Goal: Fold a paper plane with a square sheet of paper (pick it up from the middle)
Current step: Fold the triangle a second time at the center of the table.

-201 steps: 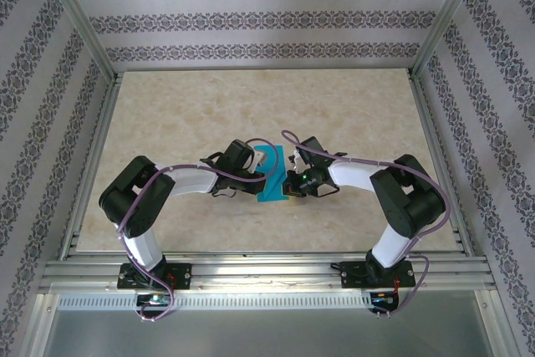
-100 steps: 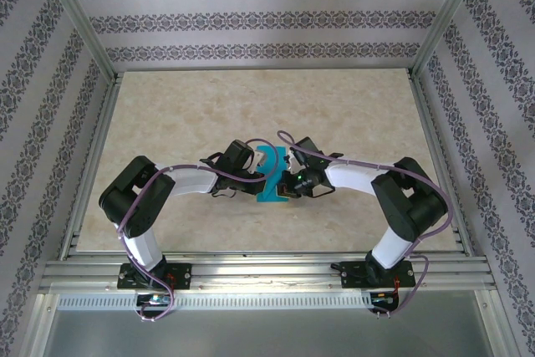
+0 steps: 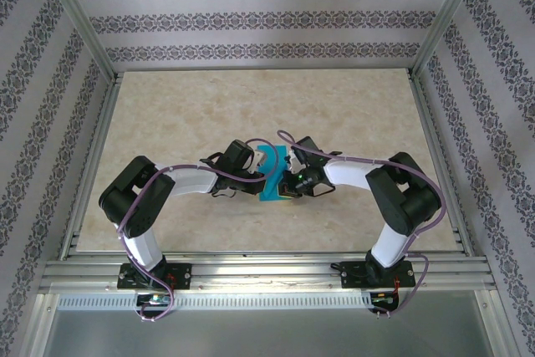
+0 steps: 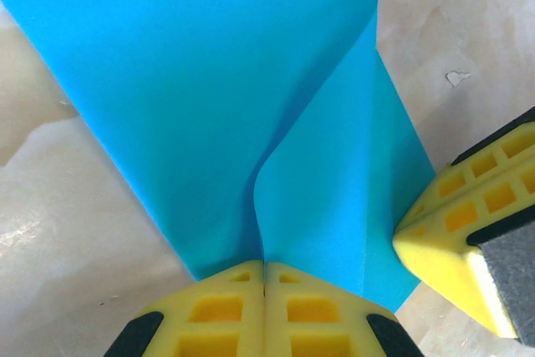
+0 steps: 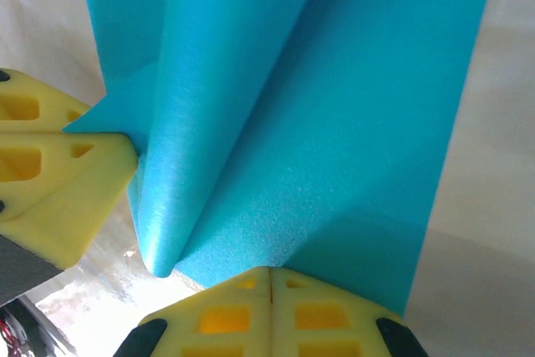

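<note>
My left gripper and right gripper both pinch tight on the square sheet of paper. Wrist views show its curled fold; overhead, I see a teal patch.

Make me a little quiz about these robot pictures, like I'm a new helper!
1. True or false: the paper lies flat on the table.
2. Look at the left pincer and the right pincer. How many pinch the paper? A none, B one, C both.
3. Fill in: the paper's colour is ____.

Key:
1. False, it bends up.
2. C
3. blue
</note>
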Controlling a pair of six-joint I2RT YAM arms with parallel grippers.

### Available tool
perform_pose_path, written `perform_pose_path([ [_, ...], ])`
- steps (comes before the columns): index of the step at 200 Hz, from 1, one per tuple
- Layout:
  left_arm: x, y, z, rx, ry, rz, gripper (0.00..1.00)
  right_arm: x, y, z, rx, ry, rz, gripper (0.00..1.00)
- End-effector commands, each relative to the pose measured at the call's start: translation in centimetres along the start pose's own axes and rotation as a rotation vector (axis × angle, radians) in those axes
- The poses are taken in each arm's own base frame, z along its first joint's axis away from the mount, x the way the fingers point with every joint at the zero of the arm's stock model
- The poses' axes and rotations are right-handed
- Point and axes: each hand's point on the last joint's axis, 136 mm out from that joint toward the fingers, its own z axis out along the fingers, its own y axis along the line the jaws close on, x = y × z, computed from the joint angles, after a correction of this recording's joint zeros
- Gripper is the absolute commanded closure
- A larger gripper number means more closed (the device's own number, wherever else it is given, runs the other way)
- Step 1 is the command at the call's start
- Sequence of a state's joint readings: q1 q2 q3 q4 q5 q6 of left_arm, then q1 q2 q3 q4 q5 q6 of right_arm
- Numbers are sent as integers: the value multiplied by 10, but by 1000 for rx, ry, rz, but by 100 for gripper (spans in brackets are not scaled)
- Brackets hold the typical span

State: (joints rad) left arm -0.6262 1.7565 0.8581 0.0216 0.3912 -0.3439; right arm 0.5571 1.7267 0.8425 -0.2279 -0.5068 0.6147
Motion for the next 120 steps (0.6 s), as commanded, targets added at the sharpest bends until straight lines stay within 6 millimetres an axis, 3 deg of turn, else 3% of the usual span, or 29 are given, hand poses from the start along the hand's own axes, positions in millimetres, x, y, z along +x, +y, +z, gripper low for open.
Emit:
perform_pose_path([
  [1, -16, -1, -5, -5, -28, 21, 98, 18, -22, 1, 67, 70, 1, 100],
  [47, -24, 1, -4, -24, -39, 36, 98, 18, -22, 1, 68, 81, -3, 100],
  [120, -19, 13, -1, -81, -7, 55, 98, 15, -19, -1, 65, 74, -5, 100],
])
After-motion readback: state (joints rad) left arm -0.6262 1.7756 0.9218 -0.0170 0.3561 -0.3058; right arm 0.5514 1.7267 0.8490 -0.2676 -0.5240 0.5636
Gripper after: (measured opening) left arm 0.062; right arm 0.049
